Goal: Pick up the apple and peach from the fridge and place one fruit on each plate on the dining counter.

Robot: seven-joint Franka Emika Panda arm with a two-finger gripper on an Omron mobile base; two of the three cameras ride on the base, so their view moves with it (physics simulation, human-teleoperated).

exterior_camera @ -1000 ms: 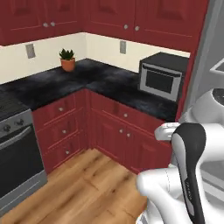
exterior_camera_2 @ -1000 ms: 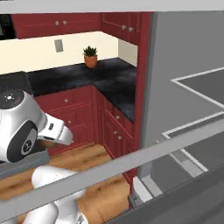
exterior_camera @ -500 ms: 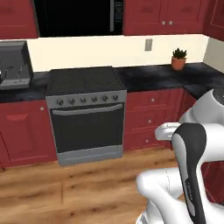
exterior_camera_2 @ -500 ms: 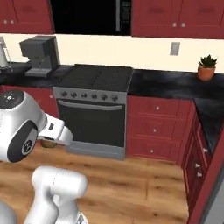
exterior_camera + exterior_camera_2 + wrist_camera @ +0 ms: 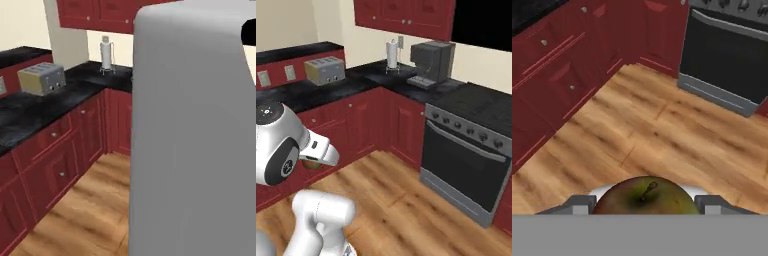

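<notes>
In the hand view a red-green apple [image 5: 646, 197] with a short stem sits between my two dark fingertips [image 5: 579, 204]. My gripper [image 5: 646, 206] is shut on it, above the wooden floor. From the right base camera the white arm hangs at the left, and the apple [image 5: 310, 163] shows as a brownish lump under the hand [image 5: 320, 150]. The peach and the plates are out of view.
Dark red cabinets with a black marbled top [image 5: 363, 80] run round a corner. On it stand a toaster [image 5: 326, 70], a paper-towel roll [image 5: 392, 54] and a coffee machine [image 5: 431, 62]. A stove [image 5: 466, 160] stands to the right. A large pale grey surface [image 5: 195, 140] blocks the left base view's right side.
The whole picture has shifted: the base has turned, so the cameras swept from the plant corner past the stove to the toaster corner. The apple stays in the gripper.
</notes>
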